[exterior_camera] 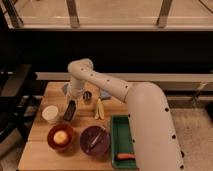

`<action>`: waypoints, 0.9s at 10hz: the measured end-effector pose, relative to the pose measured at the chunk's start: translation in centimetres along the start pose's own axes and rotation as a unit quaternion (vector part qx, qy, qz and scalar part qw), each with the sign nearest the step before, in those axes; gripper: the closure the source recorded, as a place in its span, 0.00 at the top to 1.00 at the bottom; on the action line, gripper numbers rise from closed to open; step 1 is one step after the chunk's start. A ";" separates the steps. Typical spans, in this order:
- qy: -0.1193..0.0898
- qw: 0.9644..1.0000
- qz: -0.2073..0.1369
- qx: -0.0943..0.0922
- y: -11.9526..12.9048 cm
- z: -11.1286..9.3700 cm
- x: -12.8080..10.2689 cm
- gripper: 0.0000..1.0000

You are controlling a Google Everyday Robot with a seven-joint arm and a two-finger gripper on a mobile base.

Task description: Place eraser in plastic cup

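The eraser [70, 111] is seen against the left half of the wooden table [38, 152], a flat black bar with its long axis running roughly from 12 to 6 o'clock, tipped a little to the right at the top. It looks rigid and light. Its faces are probably smooth, so a grip across the narrow width near the middle should hold better than one at an end, where the bar could swing.

The claw [73, 100] hangs at the eraser's upper end, at the tip of the white arm that bends down from above. Whether it is spread or pinching the bar I cannot tell, nor whether the bar is lifted.

The plastic cup [64, 89] stands at about 11 o'clock from the eraser, near the table's back edge and partly hidden behind the arm. It is probably light and easy to tip, and its mouth looks narrow for a long bar, so the eraser likely has to go in end first.

Around it:
- A small metal cup [87, 96] at 2 o'clock.
- A yellow banana-like piece [98, 109] at 3 o'clock.
- A white round container [50, 113] at 9 o'clock.
- A red bowl [61, 136] at 6 o'clock.

The table is bare wood. The room behind it is dark, with grey floor to the right.
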 end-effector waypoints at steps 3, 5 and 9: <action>0.004 1.000 0.024 -0.003 2.0 -0.5 0.7 0.00; 0.013 0.999 0.041 -0.002 3.4 -1.3 1.6 0.00; 0.057 0.996 0.060 0.014 3.5 -5.8 3.8 0.00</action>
